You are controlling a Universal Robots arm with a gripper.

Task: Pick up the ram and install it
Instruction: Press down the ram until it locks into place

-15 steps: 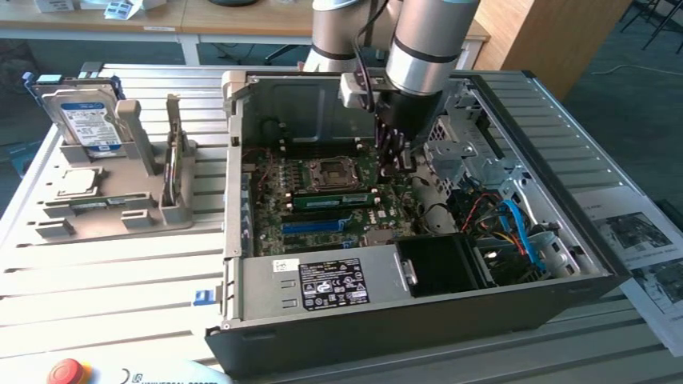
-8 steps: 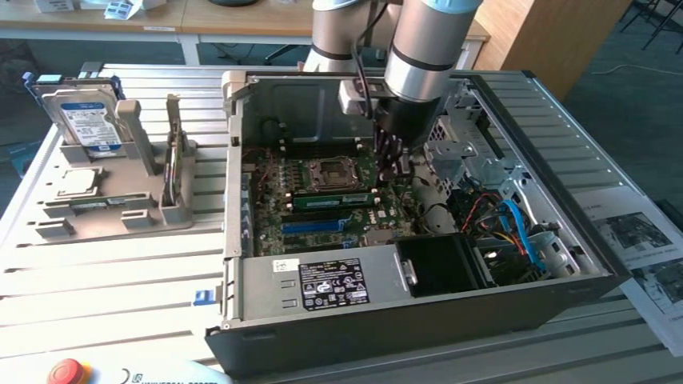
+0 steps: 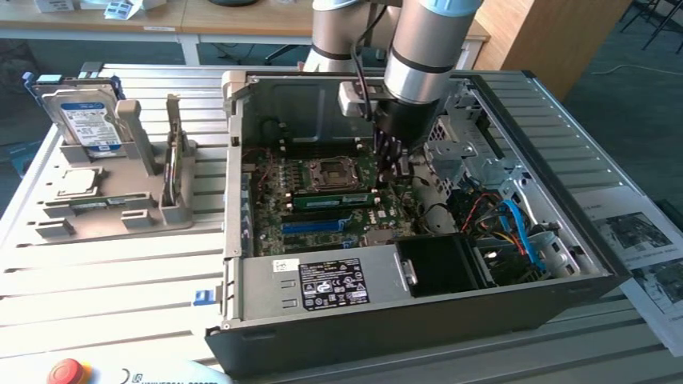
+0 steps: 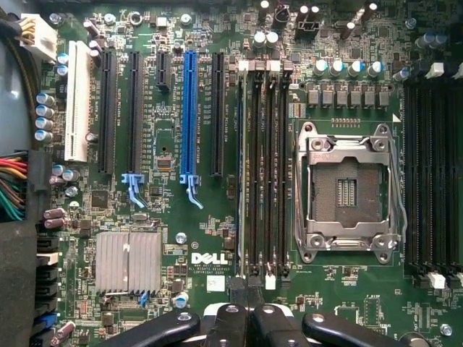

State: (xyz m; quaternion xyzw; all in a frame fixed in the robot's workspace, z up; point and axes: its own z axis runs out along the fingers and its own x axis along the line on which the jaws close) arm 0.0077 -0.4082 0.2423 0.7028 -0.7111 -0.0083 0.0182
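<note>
The arm hangs vertical inside the open computer case [image 3: 427, 320], its end effector [image 3: 393, 164] closed and low over the motherboard [image 4: 217, 72] beside the empty CPU socket [image 4: 349, 189]. The ram [image 3: 331, 198] lies seated in a slot next to the socket, a green stick just below the fingers [image 4: 239, 325], which hold nothing.

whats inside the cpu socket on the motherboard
The CPU socket is empty: bare contact pads inside its metal frame, no chip. The ram sits seated in a slot beside it.
</note>
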